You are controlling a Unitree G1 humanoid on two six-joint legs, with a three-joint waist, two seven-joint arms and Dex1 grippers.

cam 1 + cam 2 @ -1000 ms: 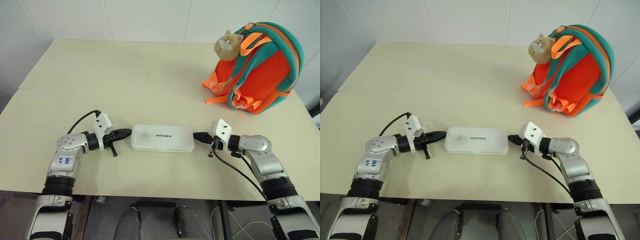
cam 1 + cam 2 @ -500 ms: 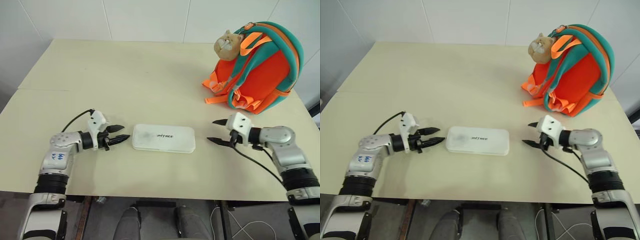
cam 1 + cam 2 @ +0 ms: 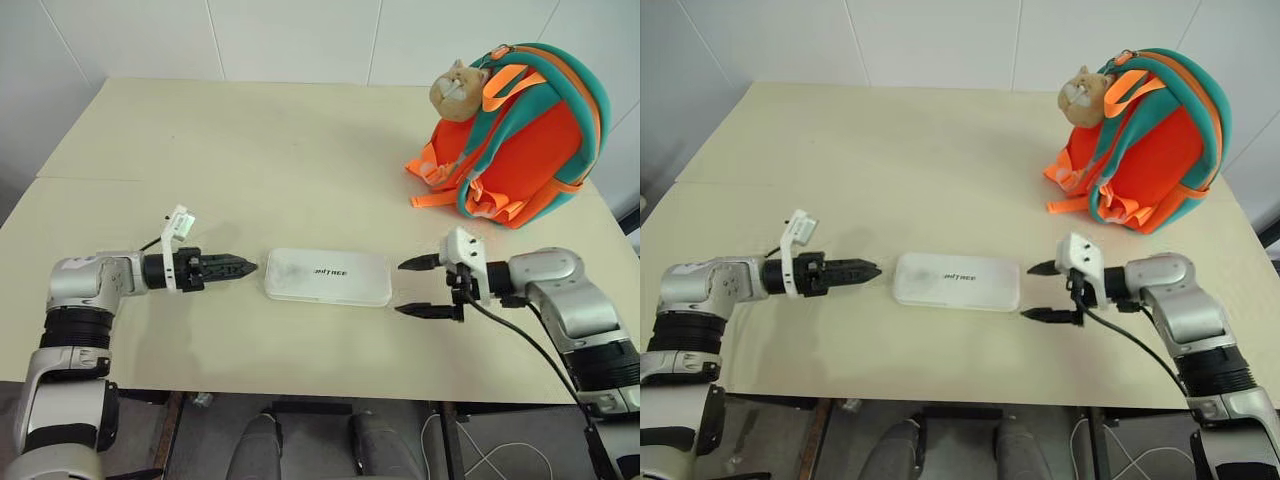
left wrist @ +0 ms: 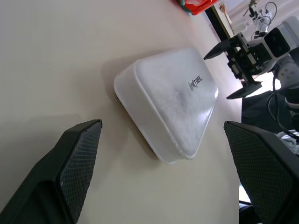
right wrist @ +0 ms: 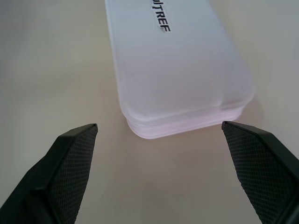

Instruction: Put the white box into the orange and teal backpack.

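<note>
Lying on table, white box; orange and teal backpack well apart.

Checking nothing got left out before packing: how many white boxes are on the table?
1. The white box lies flat near the table's front edge, between the left gripper and right gripper. Anything behind the orange and teal backpack stays hidden.

A cream table bears the white box and the orange and teal backpack.

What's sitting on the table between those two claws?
The white box lies flat between the left gripper and the right gripper, one at each short end, neither touching it. The left eye view shows this.
</note>
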